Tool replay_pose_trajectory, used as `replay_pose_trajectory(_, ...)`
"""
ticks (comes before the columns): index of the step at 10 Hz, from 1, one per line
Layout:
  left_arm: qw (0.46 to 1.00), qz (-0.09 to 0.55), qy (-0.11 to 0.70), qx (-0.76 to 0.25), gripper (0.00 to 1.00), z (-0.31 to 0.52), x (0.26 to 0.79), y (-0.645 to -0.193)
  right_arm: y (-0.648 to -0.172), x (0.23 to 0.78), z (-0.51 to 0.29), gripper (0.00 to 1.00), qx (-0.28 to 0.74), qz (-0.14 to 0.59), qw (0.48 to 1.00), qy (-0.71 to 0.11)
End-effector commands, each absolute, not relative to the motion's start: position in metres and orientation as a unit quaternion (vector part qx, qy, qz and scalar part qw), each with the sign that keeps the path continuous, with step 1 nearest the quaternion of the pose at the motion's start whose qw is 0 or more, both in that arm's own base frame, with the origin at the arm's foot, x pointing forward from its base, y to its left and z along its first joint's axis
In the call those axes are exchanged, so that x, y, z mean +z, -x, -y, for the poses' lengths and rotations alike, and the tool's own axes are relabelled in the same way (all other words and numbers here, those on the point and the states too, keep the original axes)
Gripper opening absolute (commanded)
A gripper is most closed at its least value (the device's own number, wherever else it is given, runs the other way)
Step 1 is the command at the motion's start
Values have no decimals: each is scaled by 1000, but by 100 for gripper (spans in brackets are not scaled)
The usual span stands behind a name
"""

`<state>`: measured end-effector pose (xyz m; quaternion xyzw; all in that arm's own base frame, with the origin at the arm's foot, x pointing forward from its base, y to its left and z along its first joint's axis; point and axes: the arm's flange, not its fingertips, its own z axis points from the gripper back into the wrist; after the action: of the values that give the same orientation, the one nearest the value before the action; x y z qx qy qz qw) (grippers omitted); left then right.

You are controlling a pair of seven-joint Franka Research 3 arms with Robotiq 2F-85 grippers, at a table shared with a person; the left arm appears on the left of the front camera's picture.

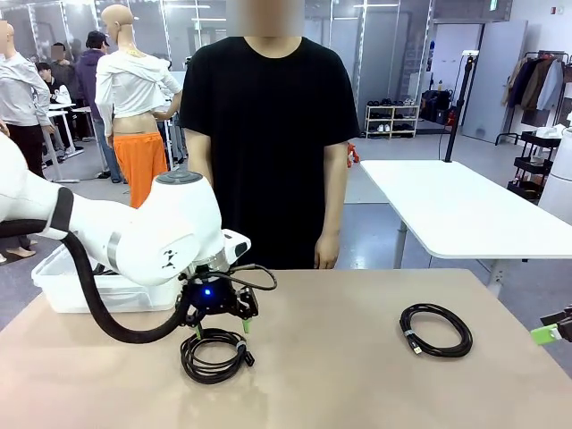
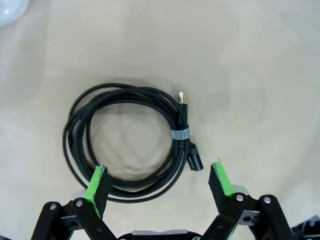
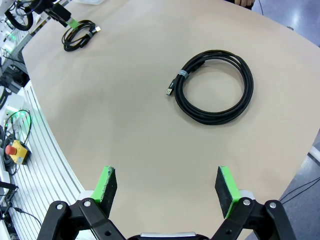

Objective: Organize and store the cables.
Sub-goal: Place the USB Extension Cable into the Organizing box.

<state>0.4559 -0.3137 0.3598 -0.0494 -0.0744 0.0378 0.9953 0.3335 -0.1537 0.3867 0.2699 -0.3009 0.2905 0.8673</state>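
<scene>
Two of the cables lie on the beige table. One black coil (image 1: 192,357) sits at the front left, bound by a small grey tie (image 2: 181,134), with a gold plug end. My left gripper (image 1: 221,329) hangs open just above it, green pads straddling the coil's (image 2: 125,92) near side (image 2: 159,175). The other coil (image 1: 434,309) lies at the right. My right gripper (image 1: 556,332) is open at the table's right edge, well back from that coil (image 3: 247,85), with nothing between its fingers (image 3: 167,182).
A white plastic bin (image 1: 63,286) stands at the table's far left corner. A person (image 1: 268,134) in a black shirt stands at the far side, arms down. The table's curved front edge and a metal rail (image 3: 45,150) run under my right gripper.
</scene>
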Motion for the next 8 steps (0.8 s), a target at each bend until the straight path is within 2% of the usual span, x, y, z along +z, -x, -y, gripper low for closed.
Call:
replay_pose_trajectory(1, 995, 54, 45, 70, 100, 334, 353, -471, -335, 387, 154, 100, 286, 307, 868, -267)
replay_pose_trajectory(8, 995, 20, 41, 90, 100, 347, 312, -493, -335, 387, 154, 100, 286, 307, 868, -267)
